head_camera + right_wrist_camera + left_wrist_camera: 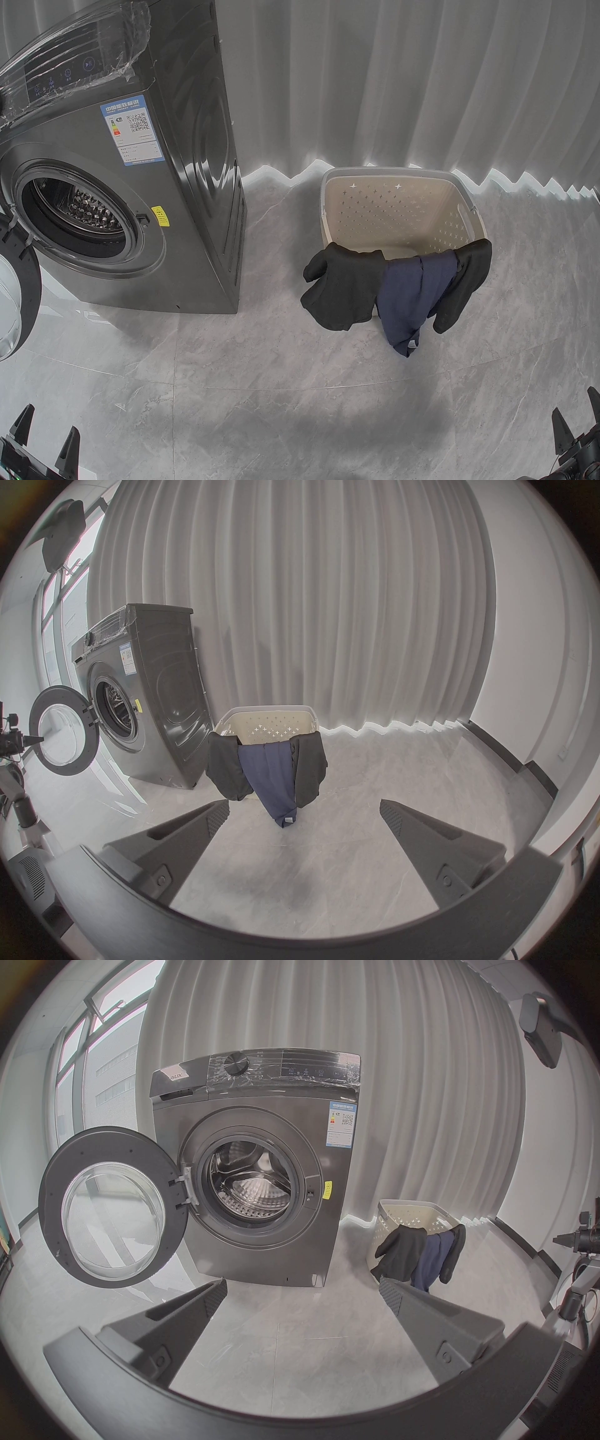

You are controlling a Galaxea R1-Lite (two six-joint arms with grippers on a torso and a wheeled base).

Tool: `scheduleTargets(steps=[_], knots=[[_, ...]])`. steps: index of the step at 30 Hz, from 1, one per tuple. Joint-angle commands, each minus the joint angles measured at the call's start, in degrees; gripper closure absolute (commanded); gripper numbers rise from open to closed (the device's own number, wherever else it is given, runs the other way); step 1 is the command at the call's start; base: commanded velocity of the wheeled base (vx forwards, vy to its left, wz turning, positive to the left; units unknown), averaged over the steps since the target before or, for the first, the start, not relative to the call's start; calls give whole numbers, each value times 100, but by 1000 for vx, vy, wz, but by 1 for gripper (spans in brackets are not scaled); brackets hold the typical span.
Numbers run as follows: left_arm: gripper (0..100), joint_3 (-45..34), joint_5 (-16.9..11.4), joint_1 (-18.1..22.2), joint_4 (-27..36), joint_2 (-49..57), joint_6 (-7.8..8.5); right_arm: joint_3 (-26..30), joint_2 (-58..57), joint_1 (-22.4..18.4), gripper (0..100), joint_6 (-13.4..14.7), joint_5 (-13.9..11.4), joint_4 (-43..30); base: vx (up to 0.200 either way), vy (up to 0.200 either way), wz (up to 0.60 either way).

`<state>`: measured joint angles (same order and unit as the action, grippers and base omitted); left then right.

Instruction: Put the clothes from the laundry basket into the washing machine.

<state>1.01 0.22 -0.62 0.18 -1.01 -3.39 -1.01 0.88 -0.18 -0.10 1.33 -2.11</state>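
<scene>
- The left gripper (49,431) hangs low at the near left, fingers spread wide and holding nothing, well apart from the clothes.
- The washing machine (125,187) stands far left. Its round door (15,294) is swung open and cut off by the head view's edge.
- The laundry basket (400,178) sits right of the machine, by the curtain (406,75).
- A black garment (344,287), a navy garment (412,294) and a second black garment (465,281) drape over the basket's near rim, hiding that wall.
- The right gripper (574,406) hangs at the near right, jaws parted and empty, well short of the basket.
</scene>
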Motion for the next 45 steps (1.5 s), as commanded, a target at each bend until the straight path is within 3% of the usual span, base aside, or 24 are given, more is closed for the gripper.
scheduleTargets(steps=[1,21,27,39,45], knots=[[0,-92,4,1,-1,84,-4,22,-88,1,0,-8,-1,0,0,-200,0],[0,-92,4,1,-1,84,-4,22,-88,1,0,-8,-1,0,0,-200,0],[0,-92,4,1,-1,84,-4,22,-88,1,0,-8,-1,0,0,0,0],[0,-92,4,1,-1,84,-4,22,-88,1,0,-8,-1,0,200,0,0],[0,-92,4,1,-1,84,-13,22,-88,1,0,-8,8,0,0,0,0]])
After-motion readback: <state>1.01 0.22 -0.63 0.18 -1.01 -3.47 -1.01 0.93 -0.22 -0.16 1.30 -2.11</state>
